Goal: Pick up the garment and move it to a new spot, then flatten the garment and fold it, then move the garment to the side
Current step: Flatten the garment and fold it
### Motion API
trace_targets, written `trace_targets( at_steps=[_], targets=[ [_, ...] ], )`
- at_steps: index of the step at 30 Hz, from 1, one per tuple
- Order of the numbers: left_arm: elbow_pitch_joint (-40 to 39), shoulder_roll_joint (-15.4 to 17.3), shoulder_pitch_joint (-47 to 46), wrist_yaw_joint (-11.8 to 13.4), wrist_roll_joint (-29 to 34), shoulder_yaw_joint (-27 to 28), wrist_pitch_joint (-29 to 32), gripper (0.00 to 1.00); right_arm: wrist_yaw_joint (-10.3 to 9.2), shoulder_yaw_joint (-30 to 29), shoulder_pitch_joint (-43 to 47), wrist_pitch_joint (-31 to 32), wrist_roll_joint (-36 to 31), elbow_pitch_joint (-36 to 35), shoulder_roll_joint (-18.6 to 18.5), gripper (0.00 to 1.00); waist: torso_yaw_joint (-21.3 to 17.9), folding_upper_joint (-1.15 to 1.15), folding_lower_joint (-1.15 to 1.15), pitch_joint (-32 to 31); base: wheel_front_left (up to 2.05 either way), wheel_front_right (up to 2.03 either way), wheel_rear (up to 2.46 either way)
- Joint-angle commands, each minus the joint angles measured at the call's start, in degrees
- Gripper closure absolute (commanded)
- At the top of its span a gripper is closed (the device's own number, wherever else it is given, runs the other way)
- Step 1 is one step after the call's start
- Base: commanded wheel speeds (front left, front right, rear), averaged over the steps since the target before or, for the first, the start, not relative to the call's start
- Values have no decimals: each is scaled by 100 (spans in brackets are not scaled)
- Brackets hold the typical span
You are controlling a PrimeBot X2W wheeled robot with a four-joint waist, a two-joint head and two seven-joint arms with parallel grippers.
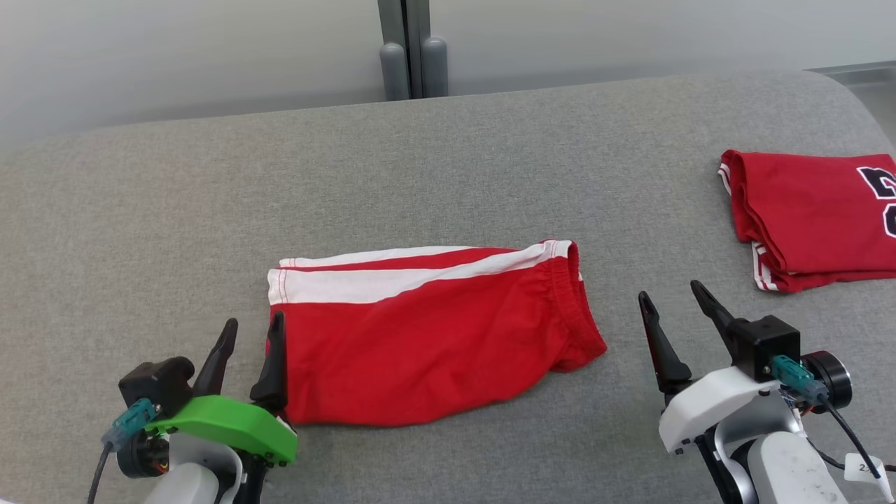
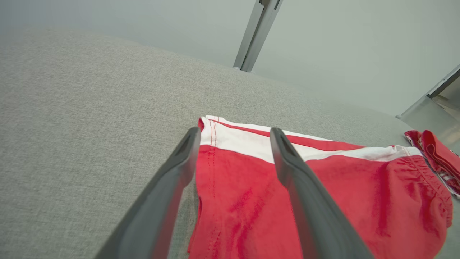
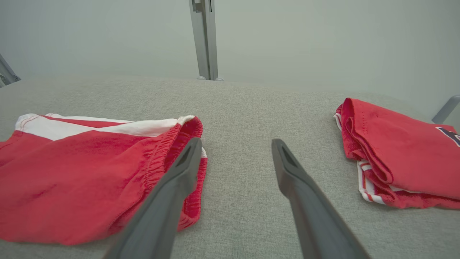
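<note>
A pair of red shorts (image 1: 420, 343) with white side stripes lies flat near the middle of a grey padded surface (image 1: 490, 161), the elastic waistband turned to the robot's right and the leg hems to its left. The cloth is doubled over on itself, with a few shallow creases across the upper layer.

At the hem end of the shorts, the left gripper (image 1: 255, 319) stands with its two dark fingers spread apart and nothing pinched between them. In the left wrist view the gripper (image 2: 234, 131) straddles the hem: one finger (image 2: 305, 187) is above the red cloth, and the other (image 2: 169, 187) is above the bare grey surface just beside the shorts (image 2: 359, 187).

Off the waistband end of the shorts, and clear of them, the right gripper (image 1: 670, 292) is likewise wide open and empty. In the right wrist view it (image 3: 236, 141) points across bare surface, with the waistband of the shorts (image 3: 72, 172) just beside one finger.

Well to the right of the shorts, and a little farther from the robot, rests a folded red jersey (image 1: 812, 224) with dark lettering and striped trim. Beyond the shorts, past the far edge of the surface, a grey metal post (image 1: 413, 49) rises against a pale wall.
</note>
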Motion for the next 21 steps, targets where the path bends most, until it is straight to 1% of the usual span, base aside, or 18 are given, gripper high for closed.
trace_targets(
  at_steps=[1, 4, 8, 13, 17, 21],
  targets=[
    [-127, -16, 170, 39, 190, 125, -15, 0, -10, 32, -65, 26, 21, 27, -15, 0, 35, 0, 0, -16, 0, 0, 0],
    [-438, -111, 358, 16, 591, 408, -15, 0, -10, 164, -123, 95, 41, 122, -16, 0, 116, 0, 0, -36, 0, 0, 0],
    [-663, -259, 612, -71, 1019, 585, -15, 0, -10, 314, -197, 226, 77, 323, -18, 0, 257, 0, 0, -57, 0, 0, 0],
    [-760, -564, 855, -181, 1220, 822, -17, 0, -10, 458, -371, 331, 145, 692, -15, 0, 441, 0, 0, -46, 0, 0, 0],
    [-721, -750, 946, -330, 1406, 904, -17, 0, -10, 470, -595, 480, 201, 1080, -17, 0, 611, 0, 0, -21, 0, 0, 0],
    [-664, -929, 944, -469, 1537, 991, -16, 0, -10, 292, -754, 600, 126, 1606, -18, 0, 801, 0, 0, 4, 0, 0, 0]
  ],
)
